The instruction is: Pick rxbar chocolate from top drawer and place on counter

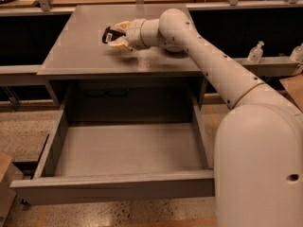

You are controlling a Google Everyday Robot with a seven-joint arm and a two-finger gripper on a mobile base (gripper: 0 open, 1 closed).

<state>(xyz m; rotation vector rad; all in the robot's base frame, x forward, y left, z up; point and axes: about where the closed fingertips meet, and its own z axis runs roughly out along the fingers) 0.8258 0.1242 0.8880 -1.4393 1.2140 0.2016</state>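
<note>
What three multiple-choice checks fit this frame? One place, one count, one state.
1. Where is the gripper?
A. Over the counter
B. Below the counter
C. Out of view
2. How many items lie in the top drawer?
A. Three
B. One
C. None
3. What state is the top drawer in?
A. Shut
B. Pulled open
C. Missing

Key:
1 A: the gripper hangs over the counter with the rxbar chocolate between its fingers.
2 C: only the drawer's bare grey bottom shows.
3 B: its front panel stands well forward, with the inside in view.
</note>
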